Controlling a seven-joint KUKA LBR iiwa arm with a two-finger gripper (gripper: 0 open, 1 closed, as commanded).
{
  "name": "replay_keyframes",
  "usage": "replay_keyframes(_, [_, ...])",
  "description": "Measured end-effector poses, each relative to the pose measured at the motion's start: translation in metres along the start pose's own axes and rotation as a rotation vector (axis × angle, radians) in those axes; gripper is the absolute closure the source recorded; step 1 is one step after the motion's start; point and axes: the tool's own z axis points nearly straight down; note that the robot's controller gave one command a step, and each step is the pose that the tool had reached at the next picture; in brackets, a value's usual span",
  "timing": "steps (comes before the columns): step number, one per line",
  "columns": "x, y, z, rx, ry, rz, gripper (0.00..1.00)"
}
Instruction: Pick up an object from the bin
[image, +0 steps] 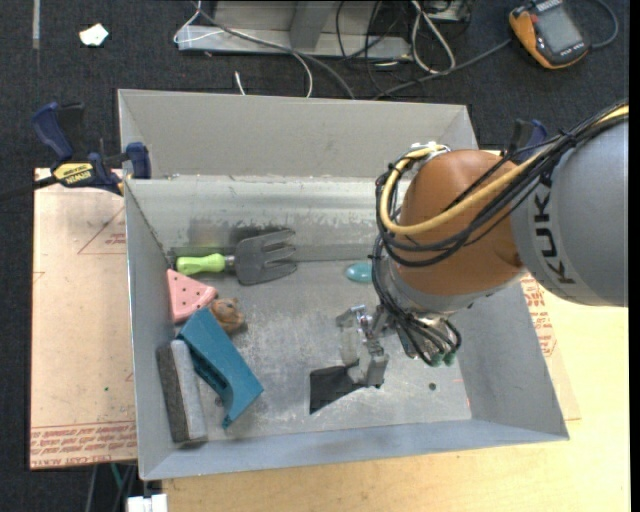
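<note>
In the camera view, your claw (362, 360) hangs low over the bin floor (440, 400), its two fingers a little apart with nothing between them. The black flat piece (335, 388) lies just below and left of the tips, its upper corner touching or nearly touching them. It is thin, so I judge you should straddle that raised corner before closing. A teal rounded thing (355, 270) sits beyond the claw, near the arm. The grey hand fork (265, 255), pink triangle (187, 295) and blue angled piece (222, 368) lie well off to the left, none obstructing.
</note>
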Motion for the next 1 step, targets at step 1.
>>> replay_keyframes(1, [-0.0014, 0.0004, -0.0190, 0.000, -0.006, -0.001, 1.00])
